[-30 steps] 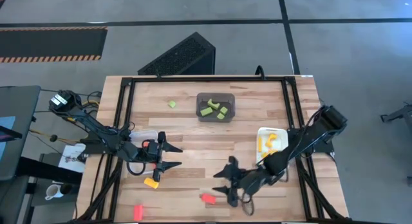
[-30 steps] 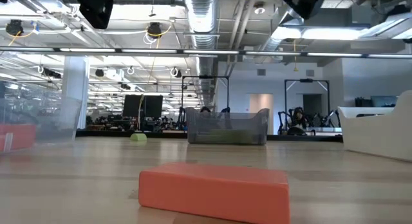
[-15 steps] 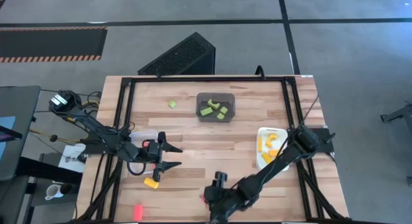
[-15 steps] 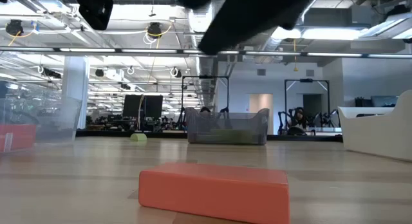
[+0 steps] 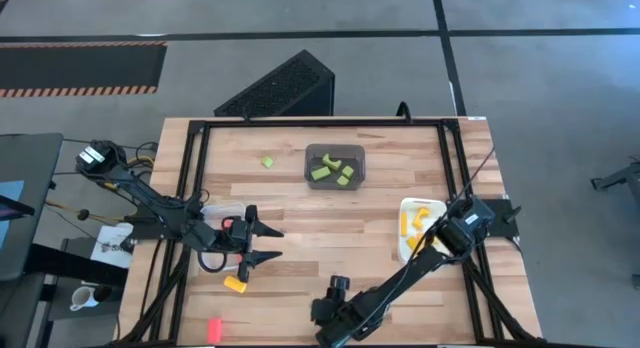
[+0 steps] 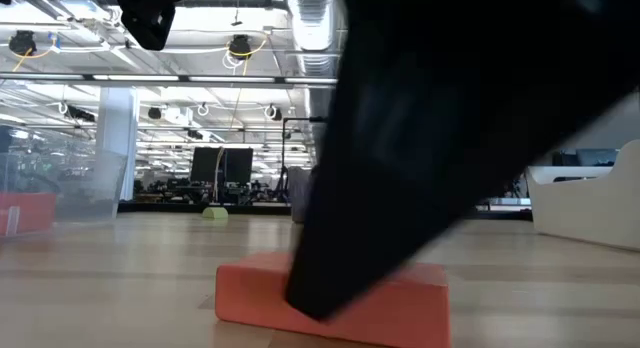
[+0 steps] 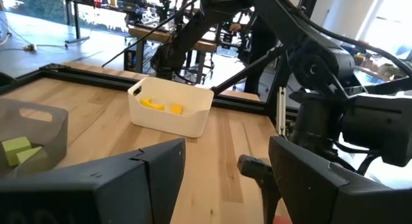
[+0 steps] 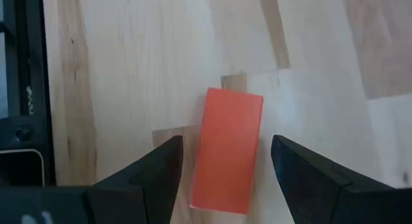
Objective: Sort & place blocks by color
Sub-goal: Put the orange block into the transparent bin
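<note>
Our right end effector [image 8: 222,166] hangs spread wide over the red block [image 8: 226,149] lying flat near the table's [image 8: 129,69] front edge. The block's long axis runs between the fingers, not across them. Our left end effector [image 5: 262,244] waits released, farther off.

Overhead, table-level, two wrist cameras

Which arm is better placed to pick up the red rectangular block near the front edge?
The right: its gripper hangs directly above the red rectangular block, jaws open either side. The left gripper waits farther away.
</note>
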